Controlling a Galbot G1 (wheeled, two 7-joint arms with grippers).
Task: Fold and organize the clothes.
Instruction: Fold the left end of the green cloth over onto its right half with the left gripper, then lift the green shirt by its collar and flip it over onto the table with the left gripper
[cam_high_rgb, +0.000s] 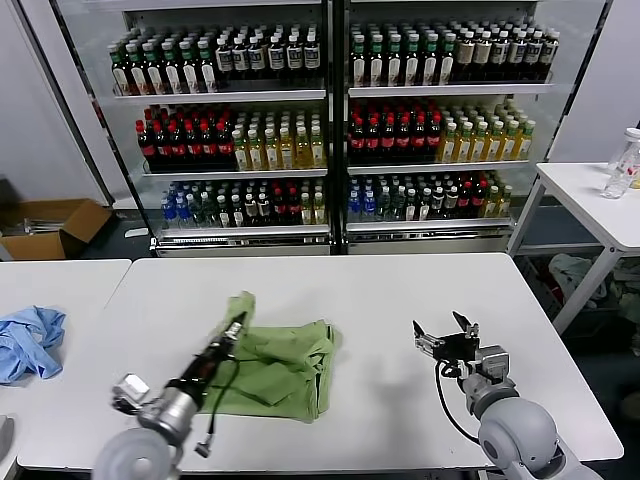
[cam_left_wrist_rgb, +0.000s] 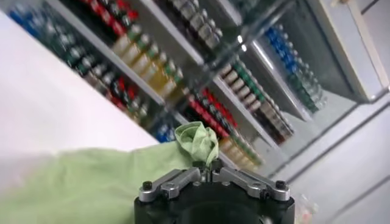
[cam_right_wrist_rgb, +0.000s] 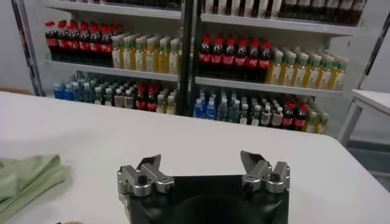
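A pale green shirt (cam_high_rgb: 280, 365) lies partly folded on the white table (cam_high_rgb: 400, 290), left of centre. My left gripper (cam_high_rgb: 236, 325) is shut on an edge of this shirt and lifts a flap of it (cam_high_rgb: 240, 305) up off the table. In the left wrist view the pinched fabric (cam_left_wrist_rgb: 198, 141) bunches above the closed gripper (cam_left_wrist_rgb: 208, 164). My right gripper (cam_high_rgb: 440, 335) is open and empty, hovering above the table to the right of the shirt. In the right wrist view my right gripper (cam_right_wrist_rgb: 201, 164) stands wide apart, with the shirt's edge (cam_right_wrist_rgb: 27, 176) off to one side.
A blue garment (cam_high_rgb: 28, 340) lies on a second table at the left. Drink shelves (cam_high_rgb: 330, 120) stand behind the table. A cardboard box (cam_high_rgb: 50, 228) sits on the floor at the left. A side table with a bottle (cam_high_rgb: 622, 165) stands at the right.
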